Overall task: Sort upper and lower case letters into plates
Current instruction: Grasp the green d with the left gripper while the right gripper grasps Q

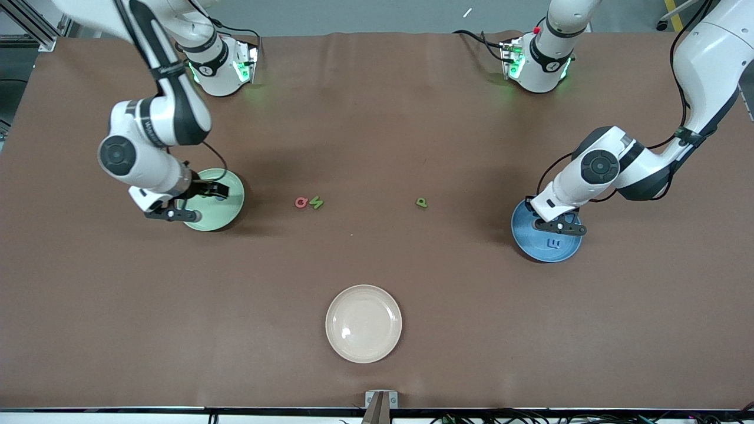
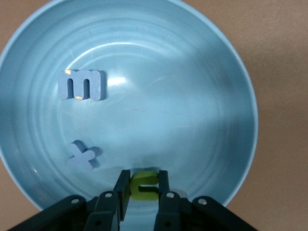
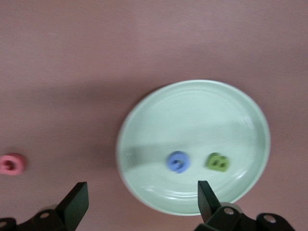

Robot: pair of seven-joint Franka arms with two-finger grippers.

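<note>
A brown table (image 1: 377,129) bears mint (image 3: 192,115), blue (image 2: 192,57) and cream (image 1: 363,347) plates. Left gripper (image 2: 144,190), over blue, pinches a green letter (image 2: 143,186); right gripper (image 3: 139,202) gapes empty over mint.

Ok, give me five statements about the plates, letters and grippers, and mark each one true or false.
1. The left gripper is shut on a green letter over the blue plate. True.
2. The blue plate holds no letters. False: a blue m and a blue x lie in it.
3. The right gripper is open over the mint green plate. True.
4. The mint green plate holds three letters. False: two, one blue and one green.
5. The cream-white plate holds the pinkish red letter. False: that letter lies on the table, beside a green one.
</note>
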